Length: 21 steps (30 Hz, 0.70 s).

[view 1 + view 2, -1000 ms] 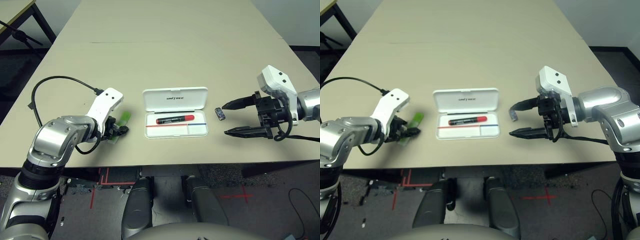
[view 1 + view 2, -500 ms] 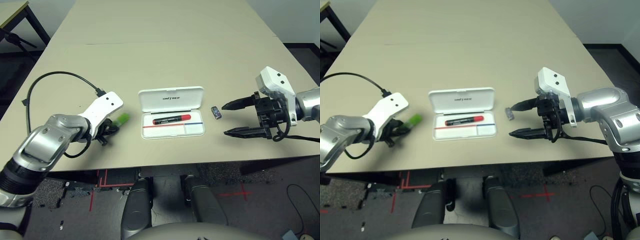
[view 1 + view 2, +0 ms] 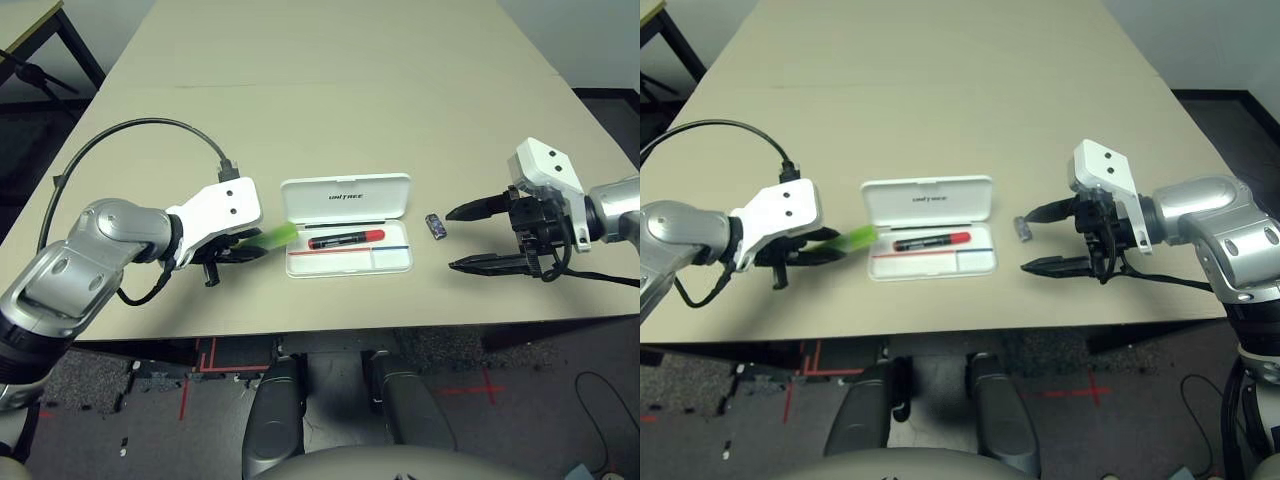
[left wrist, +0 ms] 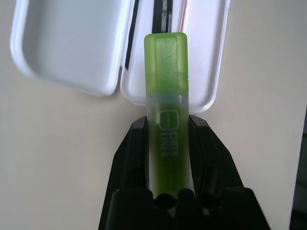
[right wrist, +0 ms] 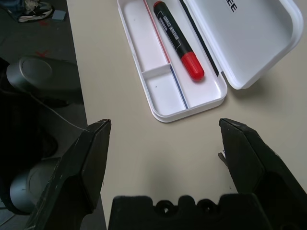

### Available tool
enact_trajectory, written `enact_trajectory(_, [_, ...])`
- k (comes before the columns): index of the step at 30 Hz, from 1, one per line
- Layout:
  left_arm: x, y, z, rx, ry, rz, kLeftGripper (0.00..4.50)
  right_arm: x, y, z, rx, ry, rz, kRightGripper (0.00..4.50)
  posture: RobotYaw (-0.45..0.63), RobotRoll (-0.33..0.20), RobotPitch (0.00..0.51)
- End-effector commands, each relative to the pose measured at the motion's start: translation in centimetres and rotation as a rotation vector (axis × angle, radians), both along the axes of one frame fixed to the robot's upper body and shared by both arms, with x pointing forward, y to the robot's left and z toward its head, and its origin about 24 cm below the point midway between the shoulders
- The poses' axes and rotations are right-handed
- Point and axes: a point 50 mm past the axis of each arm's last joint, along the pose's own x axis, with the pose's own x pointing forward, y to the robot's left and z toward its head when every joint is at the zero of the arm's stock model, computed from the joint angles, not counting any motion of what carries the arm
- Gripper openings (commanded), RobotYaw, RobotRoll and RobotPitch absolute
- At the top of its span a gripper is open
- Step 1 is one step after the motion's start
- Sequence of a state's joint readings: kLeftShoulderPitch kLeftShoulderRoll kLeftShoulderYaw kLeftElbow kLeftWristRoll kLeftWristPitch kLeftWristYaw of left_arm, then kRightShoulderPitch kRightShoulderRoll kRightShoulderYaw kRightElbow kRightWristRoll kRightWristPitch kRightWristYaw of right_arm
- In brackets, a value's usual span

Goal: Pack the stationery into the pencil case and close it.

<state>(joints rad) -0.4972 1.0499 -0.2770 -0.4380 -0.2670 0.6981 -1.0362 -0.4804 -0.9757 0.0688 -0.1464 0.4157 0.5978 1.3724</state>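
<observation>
Lifted off the table since a second ago, green highlighter (image 3: 275, 237) now rides clamped in left gripper (image 3: 240, 250), tip over the open pencil case (image 3: 348, 225) edge. Red marker (image 3: 346, 239) lies inside; small dark block (image 3: 436, 227) sits on table just right of case. Right gripper (image 3: 465, 238) hangs spread wide, empty. Risk: highlighter snags the rim or lands across marker, blocking the lid.

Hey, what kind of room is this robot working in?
Probably a robotics lab or test room: a long plain beige table holds little besides the white pencil case, red tape marks cross the dark floor, and another desk stands at the far left.
</observation>
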Motion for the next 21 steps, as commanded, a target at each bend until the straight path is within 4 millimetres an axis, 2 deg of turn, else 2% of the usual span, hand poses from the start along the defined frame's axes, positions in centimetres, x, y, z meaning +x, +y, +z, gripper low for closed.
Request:
enact_trajectory(1, [0.0,-1.4,-0.1,0.025,-0.012,-0.081,1.07,0.1,0.1,-0.3,-0.015,0.005,0.007,4.5,0.0,0.0,0.174])
enact_trajectory(7, [0.6,-4.3,-0.6,0.021,-0.012,-0.193,1.07,0.2,0.2,-0.4,-0.026,-0.004,0.007,4.5,-0.01,0.0,0.172])
enact_trajectory(21, [1.2,-6.8,-2.4,0.016,0.018,-0.253,1.07,-0.1,0.1,-0.7,-0.039,-0.003,-0.006,4.5,-0.04,0.0,0.183])
